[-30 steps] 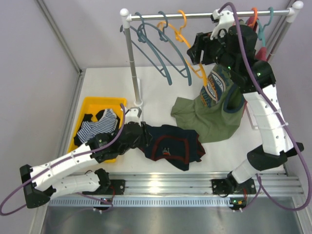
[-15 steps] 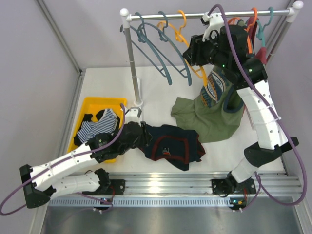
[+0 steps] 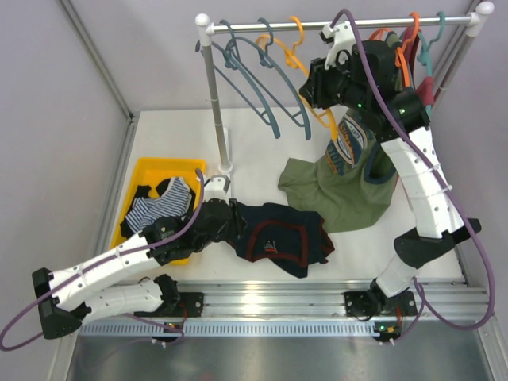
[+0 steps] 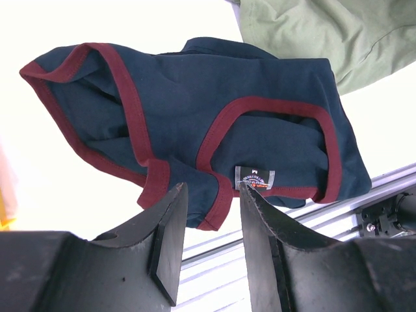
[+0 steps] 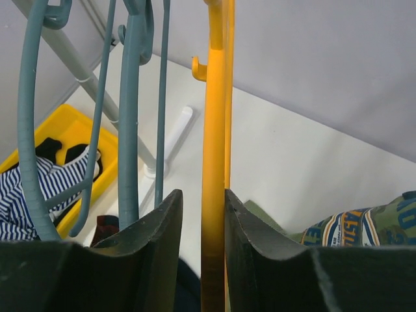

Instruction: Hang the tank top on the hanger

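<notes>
The tank top (image 3: 282,238) lies crumpled on the table (image 3: 254,151), near its front edge, between the two arm bases and just beside the olive top (image 3: 341,186); the maroon trim is turned up, and a small label (image 4: 255,177) shows at the neck. The left gripper (image 4: 209,195) is low at the left border of the tank top; in the wrist view its jaws stand apart, and a maroon strap of the garment shows in the gap beyond the tips; whether the fingers (image 4: 170,221) touch the cloth, I cannot tell.

The hanger (image 5: 213,130) hangs by its hook on the rail (image 3: 244,26), tilted, just to the right of the grey hangers (image 5: 129,130). The right gripper (image 3: 311,86) is raised to it, close under the rail; its jaws stand one on each side of the yellow bar and are not clamped on it; a thin slit of light shows between the bar and one finger, while the bar lies close against the other.

The olive top drapes down under the right arm and spreads over the table. At the left side of the table stands a yellow bin (image 3: 143,171); a striped garment (image 3: 155,210) lies in it, together with some dark cloth.
</notes>
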Motion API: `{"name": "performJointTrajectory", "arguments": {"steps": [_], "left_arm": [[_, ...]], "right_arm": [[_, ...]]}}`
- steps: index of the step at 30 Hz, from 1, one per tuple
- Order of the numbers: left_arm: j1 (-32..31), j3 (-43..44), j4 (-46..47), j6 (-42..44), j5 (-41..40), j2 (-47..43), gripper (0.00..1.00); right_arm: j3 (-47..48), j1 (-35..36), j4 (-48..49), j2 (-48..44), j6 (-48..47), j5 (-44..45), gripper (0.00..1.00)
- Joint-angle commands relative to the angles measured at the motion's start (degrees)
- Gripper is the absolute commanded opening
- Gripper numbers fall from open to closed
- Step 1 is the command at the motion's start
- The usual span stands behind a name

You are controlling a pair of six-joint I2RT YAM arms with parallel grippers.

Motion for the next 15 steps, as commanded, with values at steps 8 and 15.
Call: {"name": "performJointTrajectory", "arguments": {"steps": [8,15], "left_arm": [[-0.22,0.79,-0.85,-0.04,-1.30,-0.85,0.43],[-0.22,0.62,-1.03,-0.21,-1.30,-1.03,0.42]], "right_arm": [[3.96,-0.45,-1.08,0.78,-1.00,0.60,0.00],[3.79,-0.36,1.46,-0.45,0.22,2.98,0.00]]}}
